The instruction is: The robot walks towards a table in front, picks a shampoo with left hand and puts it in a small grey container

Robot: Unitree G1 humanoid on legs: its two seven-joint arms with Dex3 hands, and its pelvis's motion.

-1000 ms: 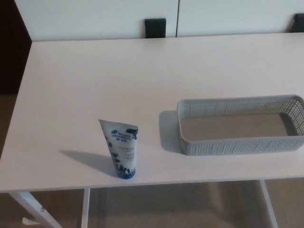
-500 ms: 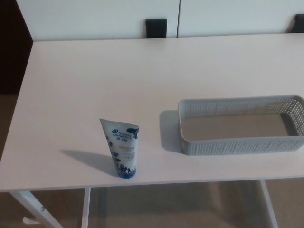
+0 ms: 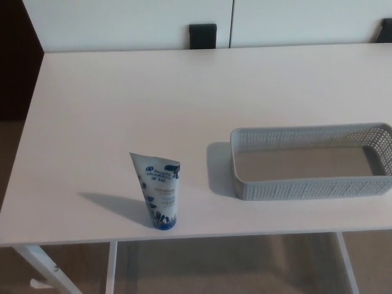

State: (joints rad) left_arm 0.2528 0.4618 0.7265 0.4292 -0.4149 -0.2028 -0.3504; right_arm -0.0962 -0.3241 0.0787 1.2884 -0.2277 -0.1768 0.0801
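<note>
Coming into the head view is neither the left hand nor the right hand, so I cannot tell how either is standing. The shampoo (image 3: 160, 193) is standing alone on its blue cap near the front edge of the desk (image 3: 153, 92), left of the middle. It is a white tube with blue print. Its wide crimped end is pointing up and tilting slightly to the left, and its shadow is stretching out to the left across the top. The container (image 3: 309, 190) is lying well apart from it to the right. It is a shallow grey perforated tray, its long side running along the desk's front edge and its right end reaching the picture's border. Its bare floor is showing inside the walls.

A black block (image 3: 203, 35) is sitting just behind the desk's far edge, in front of a white panelled wall (image 3: 122, 21). A second dark shape (image 3: 385, 29) is peeking in at the top right corner. White legs (image 3: 111, 268) are showing below the front edge, over a tan floor (image 3: 226, 266).
</note>
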